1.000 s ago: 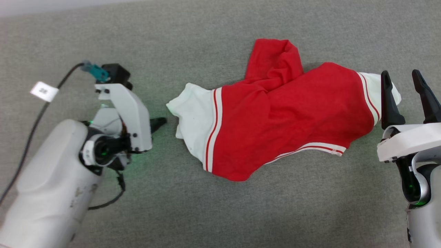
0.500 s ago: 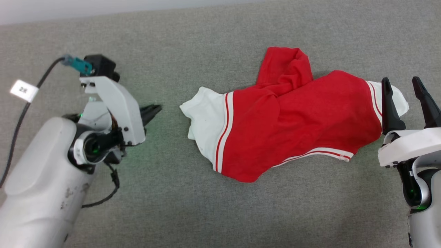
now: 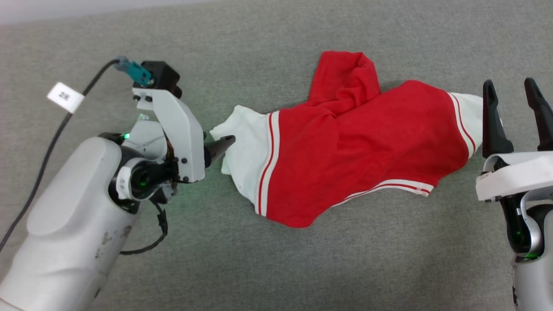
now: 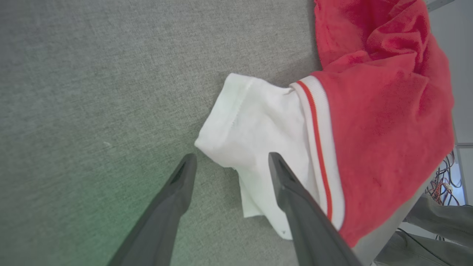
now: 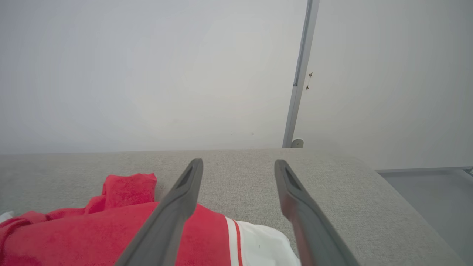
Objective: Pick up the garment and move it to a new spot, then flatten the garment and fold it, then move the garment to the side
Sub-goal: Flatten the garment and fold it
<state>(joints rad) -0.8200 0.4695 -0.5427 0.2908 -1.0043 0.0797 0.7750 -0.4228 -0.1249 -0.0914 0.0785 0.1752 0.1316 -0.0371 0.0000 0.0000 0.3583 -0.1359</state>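
The garment (image 3: 358,142) is a red shirt with white sleeve ends, lying crumpled across the middle of the grey surface (image 3: 276,268). My left gripper (image 3: 223,145) is at its left white sleeve end (image 3: 242,138). In the left wrist view the left gripper (image 4: 232,159) is open, with the corner of the white sleeve (image 4: 258,125) just past and between the fingertips, and nothing gripped. My right gripper (image 3: 510,88) stands open at the shirt's right white sleeve end (image 3: 471,110), fingers pointing away from me. From the right wrist the right gripper (image 5: 238,162) holds nothing, and the garment (image 5: 92,229) lies below its left finger.
A black cable with a white tag (image 3: 65,96) trails from the left wrist over the left of the surface. The far edge (image 3: 129,17) meets a pale wall. The surface's right edge (image 5: 399,199) drops off, and loose wires (image 4: 441,181) hang beyond one edge.
My left gripper has gone from shut to open and moved right, up to the white sleeve end. The right gripper has stayed open in place. The head view shifted slightly.
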